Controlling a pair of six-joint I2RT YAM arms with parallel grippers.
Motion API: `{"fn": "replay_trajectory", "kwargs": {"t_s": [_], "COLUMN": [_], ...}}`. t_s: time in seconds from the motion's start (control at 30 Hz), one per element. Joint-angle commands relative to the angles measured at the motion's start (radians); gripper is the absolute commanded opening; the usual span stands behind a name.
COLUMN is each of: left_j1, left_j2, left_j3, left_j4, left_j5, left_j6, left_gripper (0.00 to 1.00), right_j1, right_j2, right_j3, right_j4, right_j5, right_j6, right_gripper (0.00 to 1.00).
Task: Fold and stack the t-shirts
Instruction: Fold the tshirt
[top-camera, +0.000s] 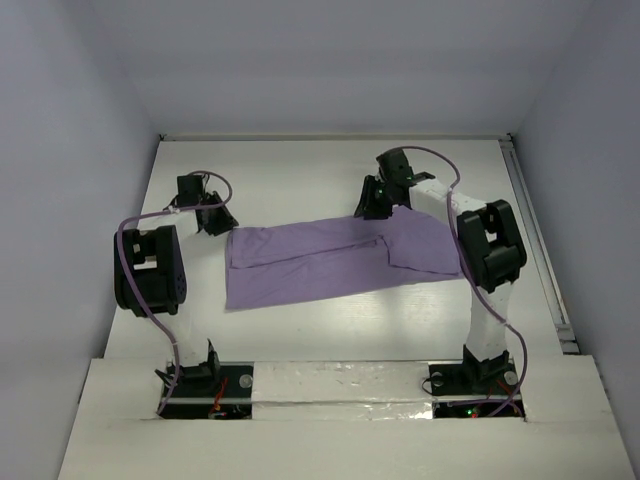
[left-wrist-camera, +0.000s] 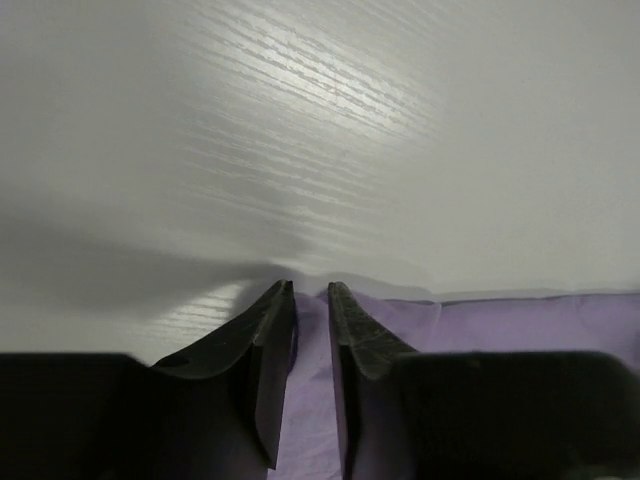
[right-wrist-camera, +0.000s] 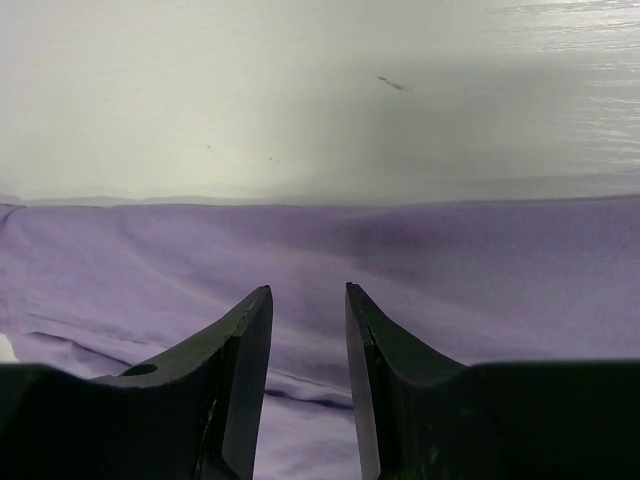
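T-shirt (top-camera: 330, 262) lies flat mid-table, long side running left to right. It's partly folded: one layer laid over the other, an edge line along the middle, a flap at the right end.

Left gripper (left-wrist-camera: 310, 288) sits at the shirt's far-left corner. Jaws nearly closed, purple cloth showing in the slit; can't tell if it's pinched or just lying underneath. Right gripper (right-wrist-camera: 308, 290) is over the far edge toward the right end. Jaws part open, nothing held, cloth beneath the tips.

Risks as I see them:
- Fabric is thin, so a pinch could take only the top layer and peel the fold apart, or take both layers when one is wanted.
- Left tips are right at the corner edge, so a small miss closes them on bare table.
- If one side grips and the other doesn't, a lift would skew and drag the shirt.
- Tips pressing down could bunch the cloth.

Table (top-camera: 300, 170) is white and smooth with faint wood grain. Probably low friction, so the shirt will likely slide. Plain pale walls (top-camera: 330, 60) on three sides, and a rail (top-camera: 535, 240) along the table's right edge.
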Motion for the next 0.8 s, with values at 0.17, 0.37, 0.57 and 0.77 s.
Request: {"fn": "replay_trajectory", "kwargs": {"t_s": [0.17, 0.37, 0.57, 0.77], "left_j1": [0.002, 0.056, 0.077, 0.077], "left_j2": [-0.01, -0.026, 0.001, 0.012], "left_j3": [-0.009, -0.026, -0.023, 0.003], "left_j4": [0.007, -0.004, -0.016, -0.012], "left_j5": [-0.013, -0.073, -0.084, -0.049], "left_j6": [0.015, 0.014, 0.014, 0.018], "left_gripper": [0.0, 0.0, 0.0, 0.26], "right_j1": [0.003, 0.003, 0.003, 0.003], "right_j2": [0.064, 0.078, 0.075, 0.057], "right_j3": [0.002, -0.009, -0.025, 0.009], "right_j4": [-0.014, -0.018, -0.018, -0.032], "right_j5": [0.076, 0.108, 0.122, 0.076], "right_j6": [0.008, 0.017, 0.028, 0.011], "right_gripper": [0.39, 0.39, 0.38, 0.4]}}
